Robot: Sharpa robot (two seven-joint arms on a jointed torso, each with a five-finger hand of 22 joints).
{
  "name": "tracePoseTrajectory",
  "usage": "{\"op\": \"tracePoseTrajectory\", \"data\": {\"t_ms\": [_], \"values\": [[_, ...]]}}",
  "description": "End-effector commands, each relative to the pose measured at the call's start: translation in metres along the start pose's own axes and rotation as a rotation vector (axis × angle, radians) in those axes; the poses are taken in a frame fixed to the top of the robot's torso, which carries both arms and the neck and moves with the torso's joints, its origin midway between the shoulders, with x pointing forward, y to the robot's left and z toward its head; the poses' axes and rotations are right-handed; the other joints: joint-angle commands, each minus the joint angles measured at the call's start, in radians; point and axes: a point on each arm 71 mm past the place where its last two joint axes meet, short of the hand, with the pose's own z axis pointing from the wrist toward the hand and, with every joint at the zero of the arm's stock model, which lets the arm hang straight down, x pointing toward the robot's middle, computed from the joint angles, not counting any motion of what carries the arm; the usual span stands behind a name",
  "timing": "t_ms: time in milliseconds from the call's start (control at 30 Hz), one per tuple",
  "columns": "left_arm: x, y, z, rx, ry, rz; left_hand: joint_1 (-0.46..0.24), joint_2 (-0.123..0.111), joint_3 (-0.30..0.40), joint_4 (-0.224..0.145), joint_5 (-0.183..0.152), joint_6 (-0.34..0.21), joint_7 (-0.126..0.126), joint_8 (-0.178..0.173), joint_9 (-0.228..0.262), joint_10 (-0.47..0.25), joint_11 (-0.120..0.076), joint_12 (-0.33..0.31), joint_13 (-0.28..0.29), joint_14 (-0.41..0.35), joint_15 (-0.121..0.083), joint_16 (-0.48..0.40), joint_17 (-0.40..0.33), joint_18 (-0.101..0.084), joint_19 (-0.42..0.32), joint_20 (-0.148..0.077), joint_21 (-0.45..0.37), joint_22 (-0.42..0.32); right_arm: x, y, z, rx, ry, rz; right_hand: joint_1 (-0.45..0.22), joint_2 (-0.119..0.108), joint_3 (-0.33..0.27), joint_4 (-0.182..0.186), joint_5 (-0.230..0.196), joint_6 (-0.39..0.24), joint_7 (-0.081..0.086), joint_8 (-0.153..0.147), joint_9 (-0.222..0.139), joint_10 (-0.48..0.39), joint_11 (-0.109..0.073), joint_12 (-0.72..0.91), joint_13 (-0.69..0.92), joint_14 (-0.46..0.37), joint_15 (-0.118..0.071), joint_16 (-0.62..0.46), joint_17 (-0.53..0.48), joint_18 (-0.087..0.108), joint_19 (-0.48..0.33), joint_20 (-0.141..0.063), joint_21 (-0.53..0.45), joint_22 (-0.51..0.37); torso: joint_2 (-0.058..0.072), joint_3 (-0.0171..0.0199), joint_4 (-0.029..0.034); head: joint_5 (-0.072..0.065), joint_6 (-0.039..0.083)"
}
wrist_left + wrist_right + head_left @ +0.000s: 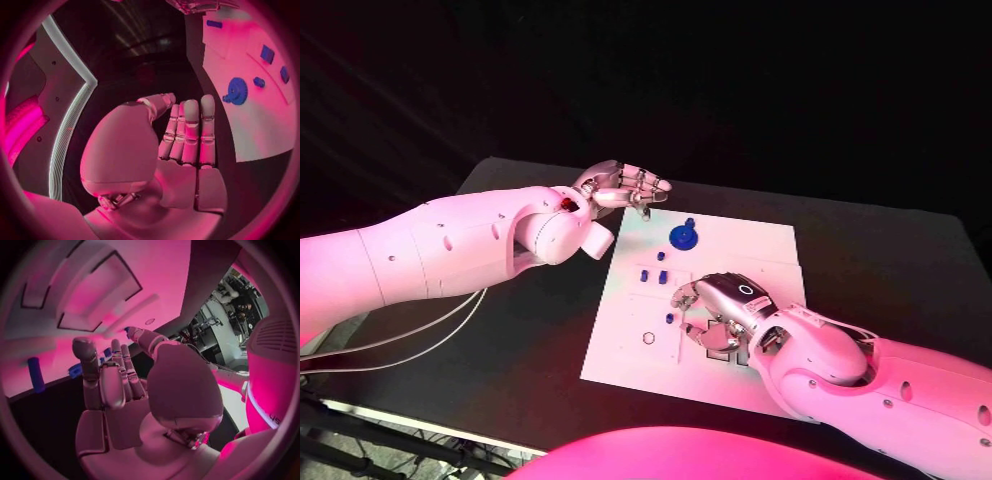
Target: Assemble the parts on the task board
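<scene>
Above task board (pixel 733 250) far edge, L hand (pixel 620 187) is hovering, fingers (pixel 190 130) straight, together, holding nothing, near blue gear (pixel 684 237); R hand (pixel 718 305) is moving over board centre, grip: can't tell.

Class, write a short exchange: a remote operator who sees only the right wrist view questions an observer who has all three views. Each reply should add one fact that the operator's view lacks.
Operator: My view has my own palm and a stretch of the white plate. Where is the other hand?
Observer: The left hand hangs by the far left corner of the task board, holding nothing.
Operator: Is there a larger part that I am missing?
Observer: Yes, a blue gear lies on the board near its far edge, touched by neither hand.
Operator: And where is my hand?
Observer: The right hand is over the board's near middle.
</scene>
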Motion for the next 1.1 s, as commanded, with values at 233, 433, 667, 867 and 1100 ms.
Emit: {"op": "tracePoseTrajectory", "data": {"t_ms": [233,433,667,867,1100], "values": [[0.001,-0.001,0.0,0.006,0.019,-0.001,-0.005,0.005,-0.005,-0.001,-0.002,-0.004,-0.001,0.005,0.002,-0.007,-0.003,0.003,-0.001,-0.008,-0.001,-0.004,-0.001,0.015,-0.004,0.0,-0.006,-0.001,-0.039,-0.031,-0.011,0.122,-0.015,0.032,-0.002,-0.015,-0.022,0.008,0.004,-0.008,0.001,-0.003,0.0,-0.012,-0.007,0.025,0.004,0.019,0.007,0.009,0.026,0.009,0.008,0.0,0.004,0.009,-0.001,-0.0018,-0.0013,-0.04,0.021],[0.001,-0.001,0.0,0.006,0.017,0.0,-0.006,0.005,-0.006,-0.001,-0.002,-0.004,-0.001,0.006,0.002,-0.008,-0.003,0.004,-0.002,-0.009,-0.001,-0.004,-0.002,0.015,-0.004,0.001,-0.007,-0.001,-0.059,-0.059,-0.019,0.196,0.002,0.019,0.017,-0.014,-0.089,0.019,0.012,-0.037,0.01,-0.018,-0.007,-0.067,-0.001,0.062,0.002,0.019,0.013,0.015,0.028,0.009,0.014,0.004,-0.005,0.005,0.0,-0.0004,0.0004,-0.056,0.032],[0.001,-0.001,0.0,0.005,0.018,0.0,-0.006,0.005,-0.006,-0.001,-0.002,-0.004,-0.001,0.006,0.002,-0.008,-0.003,0.004,-0.002,-0.009,-0.001,-0.004,-0.002,0.015,-0.004,0.001,-0.007,-0.001,-0.062,-0.079,-0.023,0.247,0.068,-0.001,0.105,0.035,-0.31,0.087,0.016,-0.066,0.017,-0.043,-0.019,-0.153,0.007,0.13,-0.008,0.016,0.019,0.019,0.021,0.011,0.022,0.011,-0.028,-0.001,0.001,-0.0006,0.0001,-0.059,0.035],[0.001,-0.001,0.0,0.005,0.02,0.0,-0.006,0.004,-0.007,-0.001,-0.002,-0.004,-0.001,0.006,0.002,-0.009,-0.002,0.004,-0.002,-0.009,-0.001,-0.004,-0.002,0.015,-0.004,0.001,-0.007,-0.002,-0.061,-0.084,-0.022,0.26,0.092,-0.008,0.131,0.044,-0.35,0.117,0.011,-0.07,0.018,-0.048,-0.022,-0.163,0.007,0.152,-0.008,0.016,0.019,0.02,0.02,0.01,0.025,0.011,-0.03,0.0,0.001,-0.0006,0.0024,-0.061,0.037],[0.001,0.0,0.0,0.004,0.02,0.0,-0.006,0.004,-0.007,-0.001,-0.002,-0.004,-0.001,0.006,0.002,-0.009,-0.002,0.004,-0.002,-0.009,-0.001,-0.004,-0.002,0.015,-0.004,0.001,-0.007,-0.002,-0.059,-0.085,-0.019,0.262,0.1,-0.013,0.155,0.057,-0.348,0.14,0.001,-0.044,0.014,-0.039,-0.02,-0.143,0.003,0.184,-0.007,0.021,0.016,0.029,0.036,0.006,0.041,0.009,-0.012,0.022,0.001,-0.0028,0.0026,-0.062,0.034]]}}
